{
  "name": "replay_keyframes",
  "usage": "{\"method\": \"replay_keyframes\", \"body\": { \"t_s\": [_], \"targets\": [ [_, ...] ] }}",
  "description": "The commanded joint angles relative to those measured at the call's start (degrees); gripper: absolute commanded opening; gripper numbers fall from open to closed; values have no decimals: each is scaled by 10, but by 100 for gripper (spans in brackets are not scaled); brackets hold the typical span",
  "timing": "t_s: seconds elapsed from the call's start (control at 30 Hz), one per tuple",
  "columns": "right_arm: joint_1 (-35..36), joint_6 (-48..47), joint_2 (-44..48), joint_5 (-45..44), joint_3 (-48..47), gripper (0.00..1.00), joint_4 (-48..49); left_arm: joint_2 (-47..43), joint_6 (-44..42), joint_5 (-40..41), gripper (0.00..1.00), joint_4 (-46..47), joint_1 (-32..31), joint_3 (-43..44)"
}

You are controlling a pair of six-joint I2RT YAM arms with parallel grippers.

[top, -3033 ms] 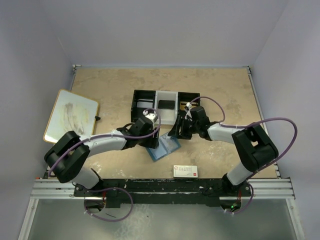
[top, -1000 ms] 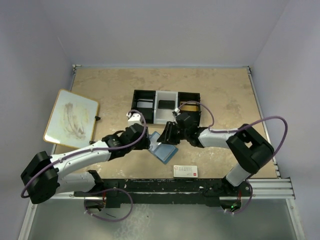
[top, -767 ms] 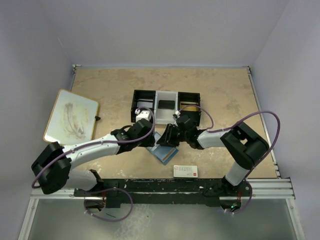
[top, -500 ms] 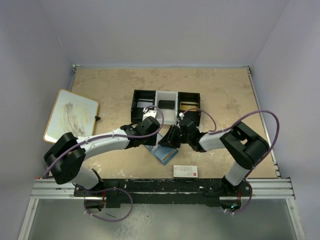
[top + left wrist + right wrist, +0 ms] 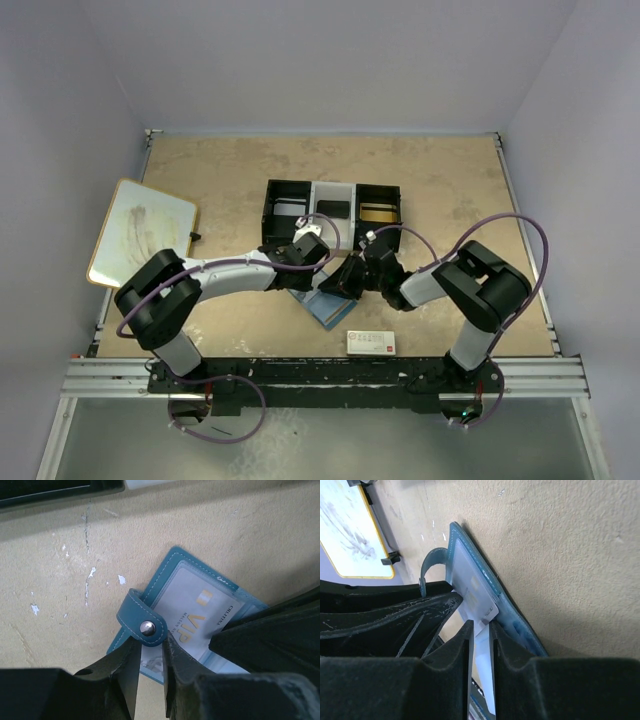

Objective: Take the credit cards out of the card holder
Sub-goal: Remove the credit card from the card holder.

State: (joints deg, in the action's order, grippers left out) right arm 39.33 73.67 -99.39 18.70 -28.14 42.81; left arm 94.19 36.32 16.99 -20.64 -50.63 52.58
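The small blue bifold card holder [image 5: 330, 308] lies open by the tabletop's [image 5: 450, 200] near edge, pinched beside its snap tab [image 5: 146, 626] by the left gripper [image 5: 151, 652]. The pale grey-white credit card [image 5: 195, 615] is nipped by the right gripper [image 5: 480, 632]. It should be drawn straight along its pocket while the holder is held flat.

- a beige table [image 5: 450, 190] is carrying a compartment tray [image 5: 270, 200].
- a whiteboard [image 5: 140, 232] is lying far left.
- a blue card holder [image 5: 325, 305] is lying open.
- a white box [image 5: 371, 342] is resting near the front.
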Motion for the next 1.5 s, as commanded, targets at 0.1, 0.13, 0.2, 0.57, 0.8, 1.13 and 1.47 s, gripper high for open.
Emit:
{"method": "replay_keyframes", "body": {
  "t_s": [0.1, 0.13, 0.2, 0.57, 0.8, 1.13, 1.47],
  "targets": [
    [-4, 11, -32, -20, 12, 24, 20, -2, -6, 12, 18, -12, 4, -17],
    [-4, 15, -31, -21, 12, 25, 22, -3, -8, 12, 17, -14, 5, -17],
    [-4, 26, -27, -30, 12, 27, 13, -7, -10, 10, 17, -13, 5, -17],
    [-1, 69, -9, -100, 41, 25, 50, -15, -5, -17, 17, 4, 5, -6],
    [23, 72, -7, -128, 18, 25, 30, -27, 0, -33, 16, 11, 5, -14],
    [31, 36, -27, -115, -16, 10, 21, -47, 9, -30, 15, 16, 5, -35],
    [32, -45, 35, -142, -38, 0, -50, -76, 5, 19, 18, 1, 7, -25]
  ]
}}
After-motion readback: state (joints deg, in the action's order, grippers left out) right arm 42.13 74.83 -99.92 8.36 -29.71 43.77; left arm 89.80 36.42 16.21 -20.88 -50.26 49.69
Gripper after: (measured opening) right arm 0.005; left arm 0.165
